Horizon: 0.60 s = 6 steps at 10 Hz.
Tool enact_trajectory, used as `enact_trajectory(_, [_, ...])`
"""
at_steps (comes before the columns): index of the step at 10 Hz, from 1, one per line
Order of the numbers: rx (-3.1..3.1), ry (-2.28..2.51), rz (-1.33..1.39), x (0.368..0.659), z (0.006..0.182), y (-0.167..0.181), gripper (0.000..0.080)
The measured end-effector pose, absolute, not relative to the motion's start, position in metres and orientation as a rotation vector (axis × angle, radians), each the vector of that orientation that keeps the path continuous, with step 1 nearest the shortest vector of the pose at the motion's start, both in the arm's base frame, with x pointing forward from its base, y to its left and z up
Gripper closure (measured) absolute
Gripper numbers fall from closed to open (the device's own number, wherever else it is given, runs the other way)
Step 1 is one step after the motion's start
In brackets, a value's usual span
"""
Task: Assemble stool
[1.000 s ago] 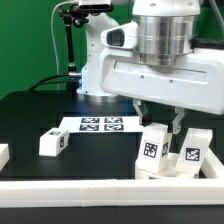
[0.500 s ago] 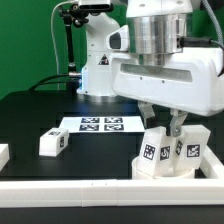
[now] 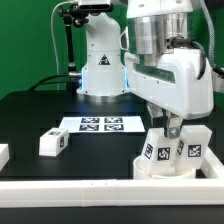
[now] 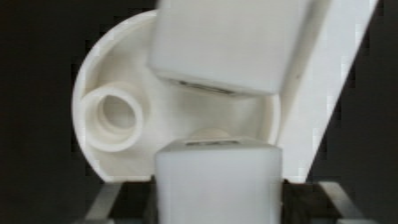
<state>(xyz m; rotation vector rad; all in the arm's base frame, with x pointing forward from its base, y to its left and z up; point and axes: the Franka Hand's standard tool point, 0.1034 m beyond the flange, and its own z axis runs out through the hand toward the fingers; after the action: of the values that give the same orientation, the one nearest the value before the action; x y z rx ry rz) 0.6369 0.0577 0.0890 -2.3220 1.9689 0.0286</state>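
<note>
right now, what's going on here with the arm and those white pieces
The robot arm's hand is closed on a white leg that stands upright on the round stool seat, near the front on the exterior view's right. A second leg stands on the seat right beside it. A third leg lies loose on the black table, to the exterior view's left of the marker board, with nothing touching it.

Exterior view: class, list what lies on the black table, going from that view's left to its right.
Cut-off white piece → loose leg → marker board → seat
</note>
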Motion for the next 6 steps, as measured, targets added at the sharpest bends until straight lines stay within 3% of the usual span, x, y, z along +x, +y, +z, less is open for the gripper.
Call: enact_trajectory(6, [-2.027, 2.244, 0.042, 0.6392, 0.0887, 0.0651, 0.0465])
